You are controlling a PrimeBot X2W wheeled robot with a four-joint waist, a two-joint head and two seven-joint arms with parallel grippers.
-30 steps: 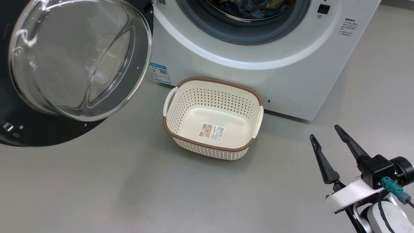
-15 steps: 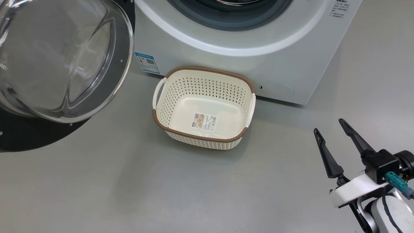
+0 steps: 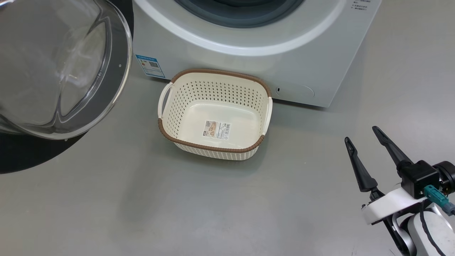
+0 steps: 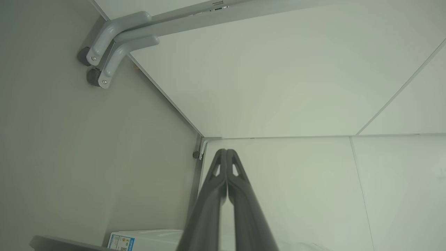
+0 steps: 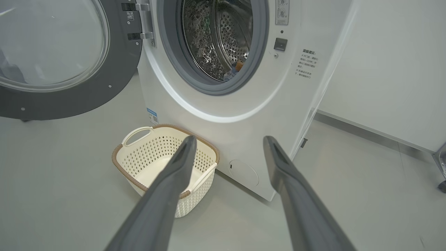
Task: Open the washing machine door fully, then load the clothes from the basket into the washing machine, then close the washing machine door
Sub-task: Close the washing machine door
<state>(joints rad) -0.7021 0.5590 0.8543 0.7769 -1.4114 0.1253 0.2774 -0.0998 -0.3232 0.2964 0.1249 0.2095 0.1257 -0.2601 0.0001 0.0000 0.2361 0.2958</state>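
Where the washing machine [image 3: 249, 60] stands with its door [image 5: 118, 73] swung wide open, the basket [image 3: 213, 147] sits empty on the floor [image 3: 142, 199] just before it. Barcode label [image 3: 217, 129] on basket bottom and blue sticker [image 3: 150, 65] on machine: print unreadable. Clothes [image 5: 234, 69]: inside drum [image 5: 223, 35]. Right gripper [image 3: 360, 133]: fingers spread, empty. Left gripper [image 4: 226, 151]: fingers pressed together, empty.
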